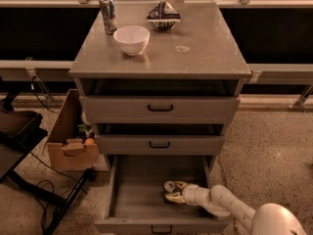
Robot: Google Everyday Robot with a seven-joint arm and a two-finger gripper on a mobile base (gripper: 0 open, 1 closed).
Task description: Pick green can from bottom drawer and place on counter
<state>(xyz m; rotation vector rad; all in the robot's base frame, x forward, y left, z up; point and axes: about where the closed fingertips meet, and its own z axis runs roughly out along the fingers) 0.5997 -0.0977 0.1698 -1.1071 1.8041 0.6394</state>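
The can (169,186) sat in the bottom drawer (139,195), right of the middle of its floor and toward the front, well below the counter (195,43) where it was to go. Only its silver top showed clearly, a pale ring turned up toward the camera. From that I judged the can upright, its long axis vertical, with its dark body hidden lower down.

The gripper (172,191) lay inside the drawer at the same spot, at the end of the arm (220,202), which reached in low from the right across the drawer's right front corner. Its fingers (175,198) stood apart, one on the far side of the can and one on the near side. The can was between them rather than ahead of them or off to one side. They looked spread about as wide as the can, and they had closed on it, so I took them to be holding it.

The fingers pointed leftward along the drawer floor, crosswise to the can's upright axis. By my reckoning the coming move called only for a straight lift clear of the drawer front.
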